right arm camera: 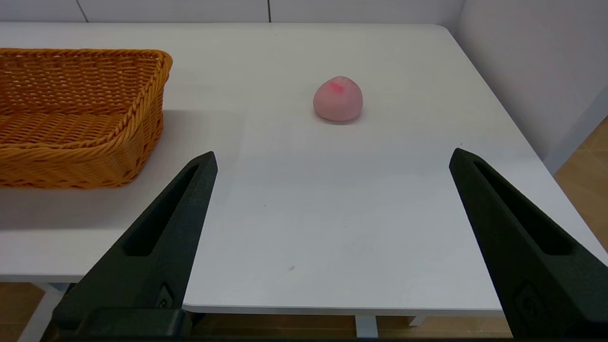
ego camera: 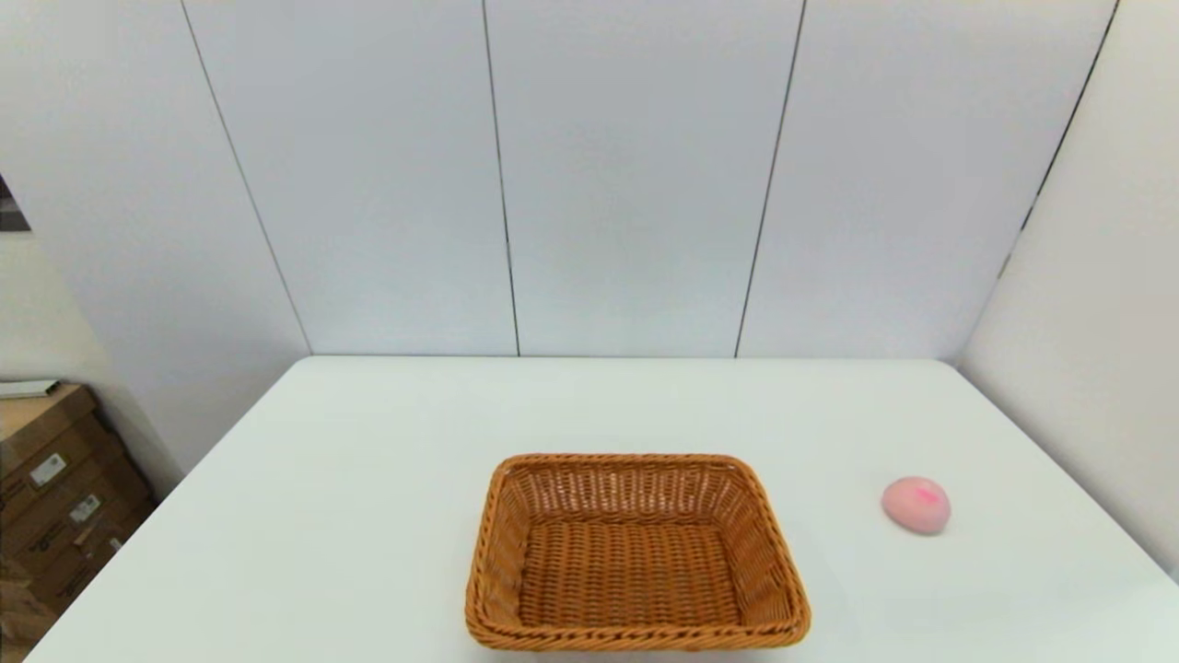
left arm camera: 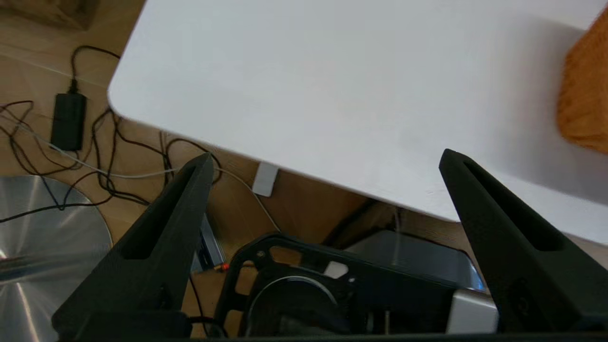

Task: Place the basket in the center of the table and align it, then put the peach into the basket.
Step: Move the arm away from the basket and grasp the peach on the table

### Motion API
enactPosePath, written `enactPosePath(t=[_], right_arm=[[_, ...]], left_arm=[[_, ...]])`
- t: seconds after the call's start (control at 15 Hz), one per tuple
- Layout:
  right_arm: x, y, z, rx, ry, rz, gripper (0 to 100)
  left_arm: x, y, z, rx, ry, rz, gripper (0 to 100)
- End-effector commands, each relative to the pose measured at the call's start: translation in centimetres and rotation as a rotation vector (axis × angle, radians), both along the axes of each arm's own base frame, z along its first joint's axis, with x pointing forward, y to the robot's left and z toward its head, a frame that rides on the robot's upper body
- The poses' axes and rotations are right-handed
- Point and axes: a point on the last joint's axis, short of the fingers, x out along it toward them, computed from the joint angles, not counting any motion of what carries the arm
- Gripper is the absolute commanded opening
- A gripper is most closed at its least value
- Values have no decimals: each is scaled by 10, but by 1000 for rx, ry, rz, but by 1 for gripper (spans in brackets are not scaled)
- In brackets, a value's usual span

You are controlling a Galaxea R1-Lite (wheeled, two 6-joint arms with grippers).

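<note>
Basket (left arm camera: pixel 586 90) is just a blurred orange sliver, cut at right edge of the left wrist view; near rim (ego camera: pixel 636 635) stops just above the head view's bottom.

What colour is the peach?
Pale pink with a brighter pink patch, the peach shows best in the right wrist view.

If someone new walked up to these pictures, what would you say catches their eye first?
The orange-brown wicker basket stands out, empty, near the front edge of the white table. Next is the pale pink peach, lying apart from it toward the robot's right. Both grippers, left and right, hang open near the table's front edge, holding nothing.
</note>
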Motion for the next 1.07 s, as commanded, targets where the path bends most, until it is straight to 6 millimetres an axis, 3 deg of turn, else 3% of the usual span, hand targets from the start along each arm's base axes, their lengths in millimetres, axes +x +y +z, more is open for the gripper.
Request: enactPosePath(t=[0.07,0.27,0.4,0.6,0.8,1.07], right_arm=[[0,0,0,0,2,0,100],[0,0,0,0,4,0,100],[0,0,0,0,2,0,100],[0,0,0,0,2,0,100],[0,0,0,1,2,0,100],[0,0,0,1,2,0,100]], left_arm=[[-36,3,-37,34,-108,43,100],[-46,0,-56,148,-125,90,100],[-45,0,-54,146,-176,89,100],[-29,-1,-55,153,-359,-45,100],[-16,-2,-72,211,-430,-129,100],[-20,-4,-90,190,-550,-223,100]])
